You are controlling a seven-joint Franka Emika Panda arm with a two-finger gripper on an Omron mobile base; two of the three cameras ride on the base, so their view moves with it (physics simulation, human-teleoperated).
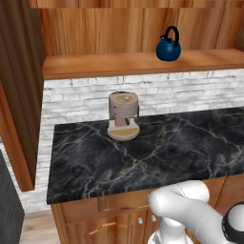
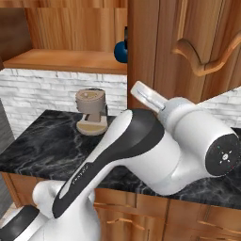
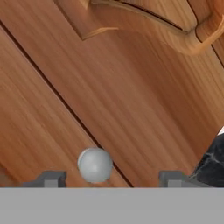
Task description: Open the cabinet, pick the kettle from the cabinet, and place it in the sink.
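The cabinet stands open, and its wooden shelf is bare apart from the kettle, a small dark-blue pot with a black loop handle at the shelf's right. From the right base view the kettle peeks out from behind the swung-out cabinet door. In the hand view my gripper is open and close against that door's panel. The round silver knob lies between the spread fingertips, nearer the left one and untouched. The sink is out of view.
A tan cylindrical coffee machine stands on the black marble counter below the shelf, against the white brick wall. The other cabinet door hangs open at the far left. Base cabinets with drawers run under the counter.
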